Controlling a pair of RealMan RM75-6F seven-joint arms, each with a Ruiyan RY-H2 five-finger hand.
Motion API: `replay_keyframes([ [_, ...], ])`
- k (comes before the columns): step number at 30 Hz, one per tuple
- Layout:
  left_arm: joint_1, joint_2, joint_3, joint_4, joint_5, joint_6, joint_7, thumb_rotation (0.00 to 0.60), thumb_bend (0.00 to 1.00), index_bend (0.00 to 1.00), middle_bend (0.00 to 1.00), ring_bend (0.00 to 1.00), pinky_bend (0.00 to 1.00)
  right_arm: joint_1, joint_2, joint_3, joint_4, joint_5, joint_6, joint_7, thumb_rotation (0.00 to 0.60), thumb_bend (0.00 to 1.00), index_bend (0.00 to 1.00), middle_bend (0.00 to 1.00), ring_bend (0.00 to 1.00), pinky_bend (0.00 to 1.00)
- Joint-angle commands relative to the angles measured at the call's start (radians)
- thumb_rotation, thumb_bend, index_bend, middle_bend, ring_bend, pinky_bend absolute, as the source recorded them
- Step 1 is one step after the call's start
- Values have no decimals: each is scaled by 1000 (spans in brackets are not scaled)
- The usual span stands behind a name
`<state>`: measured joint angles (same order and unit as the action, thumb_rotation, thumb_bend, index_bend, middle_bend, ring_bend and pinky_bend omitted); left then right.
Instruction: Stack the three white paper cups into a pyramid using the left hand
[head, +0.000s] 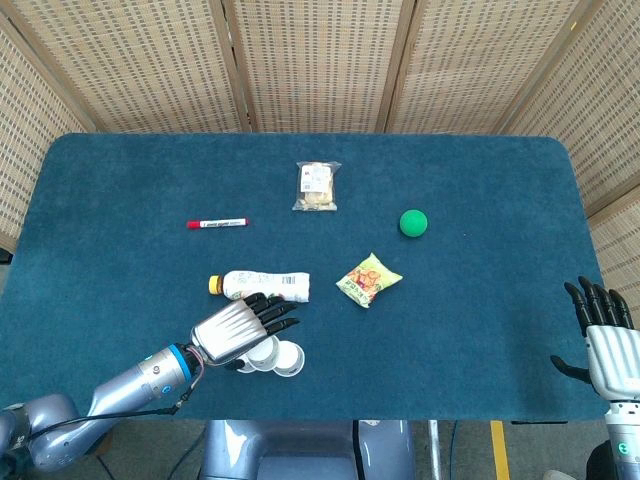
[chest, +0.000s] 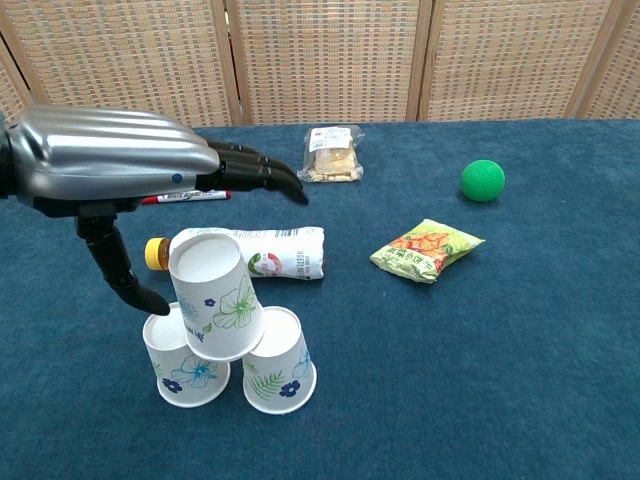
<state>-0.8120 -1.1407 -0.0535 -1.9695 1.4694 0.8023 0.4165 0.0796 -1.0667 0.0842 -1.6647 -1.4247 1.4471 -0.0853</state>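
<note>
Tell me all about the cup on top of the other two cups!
The top cup is white paper with a green flower and small blue blossoms printed on it. It sits upside down, tilted a little, resting across the two lower cups, which also stand upside down side by side on the blue table. The left hand hovers over it with fingers spread, its thumb close beside the cup; whether it touches is unclear.

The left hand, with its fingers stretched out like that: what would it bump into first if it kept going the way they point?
Probably the bottle lying just beyond the left hand, unless the fingers pass above it; height is unclear.
</note>
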Motion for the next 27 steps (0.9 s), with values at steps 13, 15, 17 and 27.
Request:
replay_keyframes([
  [13, 205, 229, -9, -20, 11, 338, -131, 600, 0, 0, 0, 0, 0, -7, 5, -11, -17, -33, 18, -1, 600, 0, 0, 0, 0, 0],
  [15, 266, 220, -8, -6, -47, 419, -96, 600, 0, 0, 0, 0, 0, -8, 6, -13, -20, -40, 22, -1, 600, 0, 0, 0, 0, 0],
  [17, 320, 197, -4, 13, -87, 490, -88, 600, 0, 0, 0, 0, 0, -9, 7, -15, -23, -44, 24, 0, 600, 0, 0, 0, 0, 0],
  [27, 541, 82, 62, 176, -196, 664, -201, 600, 0, 0, 0, 0, 0, -9, 6, -13, -11, -39, 21, 13, 600, 0, 0, 0, 0, 0],
])
